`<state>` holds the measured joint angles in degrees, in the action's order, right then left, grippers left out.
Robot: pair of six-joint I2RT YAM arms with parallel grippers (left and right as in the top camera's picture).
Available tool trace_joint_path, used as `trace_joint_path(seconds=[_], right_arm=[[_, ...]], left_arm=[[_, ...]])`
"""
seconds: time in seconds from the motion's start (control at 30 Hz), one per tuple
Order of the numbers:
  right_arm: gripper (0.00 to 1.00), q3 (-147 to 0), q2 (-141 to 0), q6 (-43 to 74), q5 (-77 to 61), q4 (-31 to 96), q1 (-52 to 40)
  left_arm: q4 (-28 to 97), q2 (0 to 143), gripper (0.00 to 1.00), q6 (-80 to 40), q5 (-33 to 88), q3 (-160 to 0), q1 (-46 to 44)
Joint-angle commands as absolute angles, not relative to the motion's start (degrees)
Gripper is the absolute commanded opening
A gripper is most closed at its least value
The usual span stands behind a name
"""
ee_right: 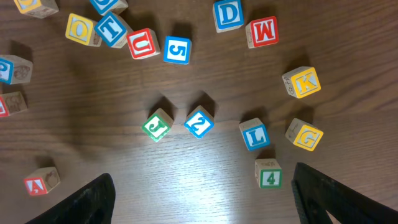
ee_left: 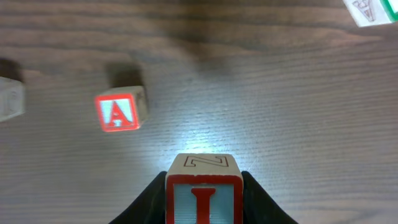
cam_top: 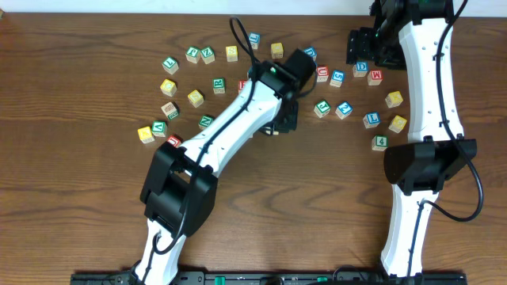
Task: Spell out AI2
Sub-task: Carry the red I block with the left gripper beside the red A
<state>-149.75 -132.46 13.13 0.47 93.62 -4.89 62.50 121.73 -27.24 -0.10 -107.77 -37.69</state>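
Our left claw (ee_left: 203, 208) is clamped on the I block (ee_left: 203, 198), letter facing the wrist cam, low in the frame. We judge it is held so to go down right of the A block (ee_left: 118, 112), which lies apart at left-centre. Overhead the left arm (cam_top: 230, 127) covers the grip, so only the wrist view proves it. The right claw (ee_right: 202, 199) stands wide apart, empty, prob. on standby. Its cam shows the 2 block (ee_right: 199, 123) at frame centre, beside a J block (ee_right: 157, 126), not yet taken.
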Motion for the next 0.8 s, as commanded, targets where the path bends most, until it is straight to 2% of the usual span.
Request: trace_joint_path(seconds=[0.0,0.77], right_arm=[[0.86,-149.4,-131.5,12.5,1.4,93.7,-5.3],[0.86,-149.4,-131.5,12.5,1.4,93.8,-5.3]], left_arm=[[60.5,122.4,0.28,-29.5,-0.2,-104.6,-38.1],[44.6,122.5,0.28,-30.8,-1.5,-92.6,-38.1]])
